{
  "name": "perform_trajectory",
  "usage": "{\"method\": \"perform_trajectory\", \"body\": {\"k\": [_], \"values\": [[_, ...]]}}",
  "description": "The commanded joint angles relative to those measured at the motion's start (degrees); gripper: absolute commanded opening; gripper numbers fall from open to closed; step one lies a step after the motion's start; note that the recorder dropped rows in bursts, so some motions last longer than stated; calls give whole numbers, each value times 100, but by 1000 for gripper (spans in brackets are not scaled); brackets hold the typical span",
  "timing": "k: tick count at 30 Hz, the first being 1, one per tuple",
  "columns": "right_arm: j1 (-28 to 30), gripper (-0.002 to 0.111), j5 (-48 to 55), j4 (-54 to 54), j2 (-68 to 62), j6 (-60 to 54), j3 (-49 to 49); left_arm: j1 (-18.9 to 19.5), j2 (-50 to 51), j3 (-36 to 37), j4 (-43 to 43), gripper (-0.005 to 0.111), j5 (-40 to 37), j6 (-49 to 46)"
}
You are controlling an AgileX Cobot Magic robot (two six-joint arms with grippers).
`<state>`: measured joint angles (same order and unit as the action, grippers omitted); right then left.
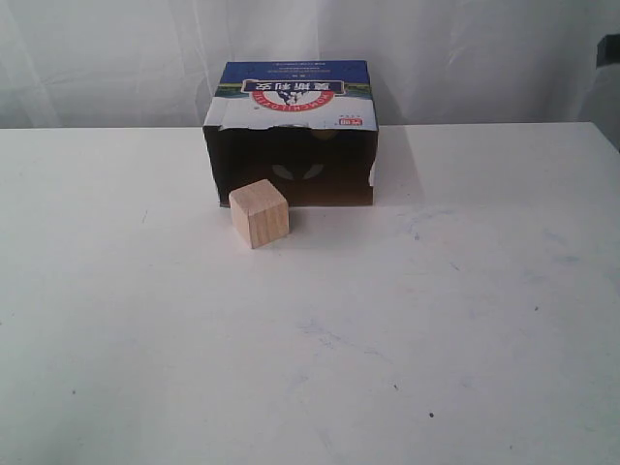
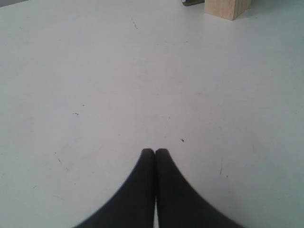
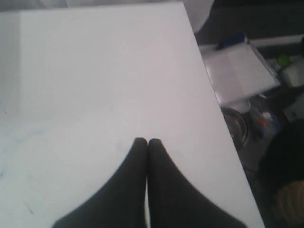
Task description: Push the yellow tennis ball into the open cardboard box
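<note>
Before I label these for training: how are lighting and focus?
Exterior view: soft, even light; the open cardboard box interior sits in deep shadow, the wooden cube casts a faint one. Left wrist view: left gripper blurred. Right wrist view: right gripper blurred.

Wooden cube [image 2: 227, 7] cropped; box [image 1: 295, 92] interior too dark.

Wood cube [image 1: 260, 213] on wht table [image 1: 407, 339]

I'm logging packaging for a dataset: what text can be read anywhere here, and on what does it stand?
"莫斯利安" (probably; white on red, upside down to the camera): top panel of the open cardboard box.
Fine print on the panel's blue band and the small red mark at its corner: too blurred to read.
On the wooden cube: none.
</note>
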<state>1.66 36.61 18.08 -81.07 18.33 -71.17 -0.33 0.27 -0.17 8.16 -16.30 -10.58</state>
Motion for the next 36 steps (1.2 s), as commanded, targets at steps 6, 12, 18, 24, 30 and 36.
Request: {"method": "perform_trajectory", "body": {"k": [6, 12, 18, 24, 30, 36], "values": [[71, 0, -3772, 89, 1863, 651, 1850, -35, -27, 17, 42, 0, 4, 5], [71, 0, -4002, 157, 3348, -180, 3152, -35, -27, 17, 42, 0, 4, 5], [71, 0, -3661, 161, 5311, -123, 4337, -35, -27, 17, 42, 0, 4, 5], [71, 0, -3016, 135, 7196, -4, 4765, -35, -27, 17, 42, 0, 4, 5], [71, 0, -1464, -38, 7761, -4, 5173, -35, -27, 17, 42, 0, 4, 5], [71, 0, -2096, -148, 7750, 7, 5793, -35, -27, 17, 42, 0, 4, 5]]}}
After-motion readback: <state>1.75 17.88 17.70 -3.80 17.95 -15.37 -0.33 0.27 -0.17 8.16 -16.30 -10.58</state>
